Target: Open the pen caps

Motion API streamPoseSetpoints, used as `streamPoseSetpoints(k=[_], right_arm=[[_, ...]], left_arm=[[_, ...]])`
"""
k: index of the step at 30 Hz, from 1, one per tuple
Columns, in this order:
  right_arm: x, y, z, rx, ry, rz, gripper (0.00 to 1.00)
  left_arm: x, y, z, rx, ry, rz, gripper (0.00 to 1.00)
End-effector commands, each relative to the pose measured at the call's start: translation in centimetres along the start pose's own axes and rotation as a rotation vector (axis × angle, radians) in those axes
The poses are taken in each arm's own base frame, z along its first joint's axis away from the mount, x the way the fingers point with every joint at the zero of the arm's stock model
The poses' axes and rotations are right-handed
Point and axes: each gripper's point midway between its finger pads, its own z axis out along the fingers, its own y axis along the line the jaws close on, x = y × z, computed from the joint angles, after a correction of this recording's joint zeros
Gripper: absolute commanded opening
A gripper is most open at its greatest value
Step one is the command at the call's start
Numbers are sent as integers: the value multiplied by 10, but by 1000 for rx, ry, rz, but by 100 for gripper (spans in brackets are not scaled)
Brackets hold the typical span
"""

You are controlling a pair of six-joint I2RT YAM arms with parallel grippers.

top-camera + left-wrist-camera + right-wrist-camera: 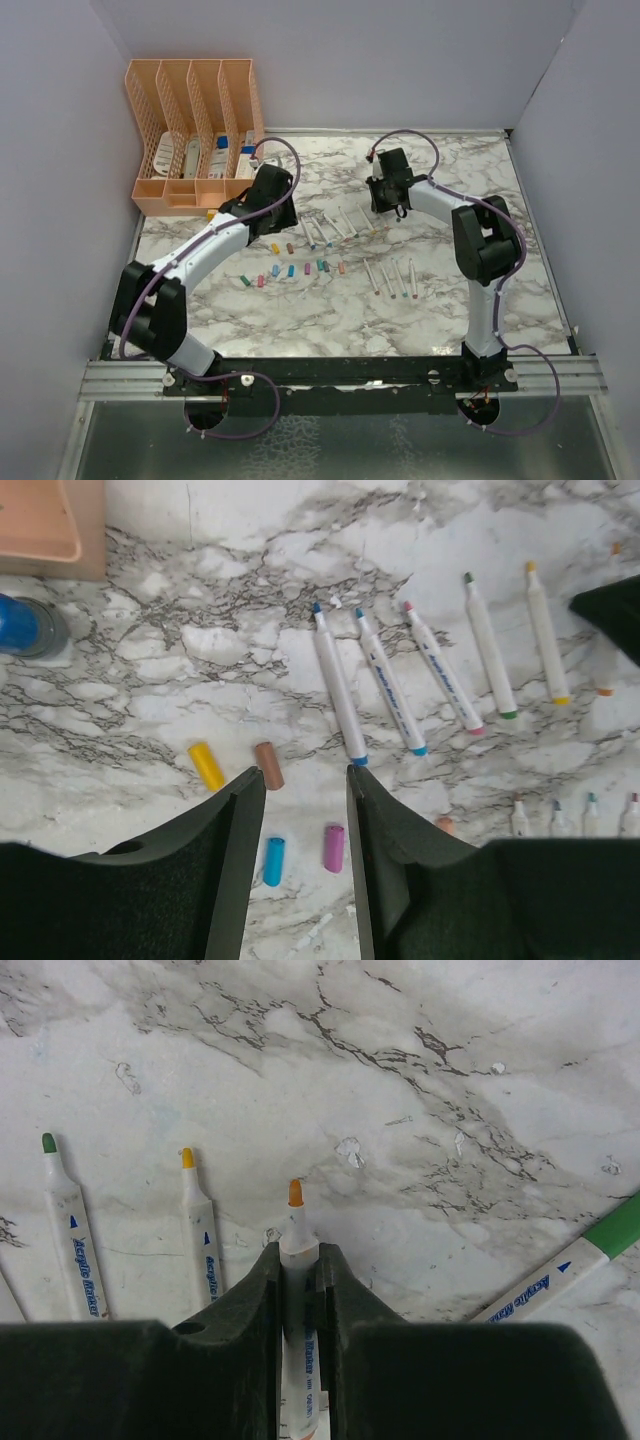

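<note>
My left gripper [303,772] is open and empty, well above loose pen caps: a yellow cap [207,766], a brown cap [268,765], a blue cap [274,861] and a purple cap [334,848] between its fingers. Several uncapped pens [340,695] lie side by side just beyond. My right gripper [298,1250] is shut on an uncapped pen with an orange tip [295,1193], held near the table. A yellow-tipped pen [200,1230] and a green-tipped pen [72,1230] lie to its left. From above, the left gripper [280,215] and right gripper [398,208] flank the pens.
An orange desk organiser [195,130] stands at the back left, with a blue-topped bottle [25,628] beside it. A row of coloured caps [290,268] and four more pens [390,275] lie mid-table. A green-ended pen [570,1270] lies right of my right gripper.
</note>
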Motion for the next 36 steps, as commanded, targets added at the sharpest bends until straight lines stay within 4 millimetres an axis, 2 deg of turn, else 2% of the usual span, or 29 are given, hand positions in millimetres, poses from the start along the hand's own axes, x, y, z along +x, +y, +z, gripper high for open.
streamPoseSetpoints(k=[1,4,9,11,14,16,18,23,24,30,36], right_arm=[[-9,1,7,-23,-17,35,16],[-10,1,7,-21,-18,51,32],[-20,-2,0,-12,-38,64,40],[-29,-5,-8,2,-61,72,42],[-46,-12,-26,35,-118,92,56],[-56,-19,-38,62,-145,107,62],[-60,-25,-46,90,-147,118,67],[-50,-49,-51,186,-95,195,81],[-45,-55,-50,203,-83,219,83],[-11,-78,-35,222,-3,331,86],[12,-85,-20,240,52,348,86]], left_arm=[[-36,-3,-35,24,-137,-41,42],[-41,-4,-46,38,-162,-50,42],[-46,-3,-58,48,-183,-57,44],[-48,-3,-61,52,-191,-62,44],[-50,-3,-67,60,-205,-65,45],[-52,-5,-71,75,-221,-64,48],[-54,-8,-75,101,-235,-48,56],[-61,-17,-88,178,-290,-51,85],[-62,-20,-91,200,-298,-56,96],[-65,-29,-104,273,-330,-77,99],[-65,-27,-111,286,-357,-97,99]])
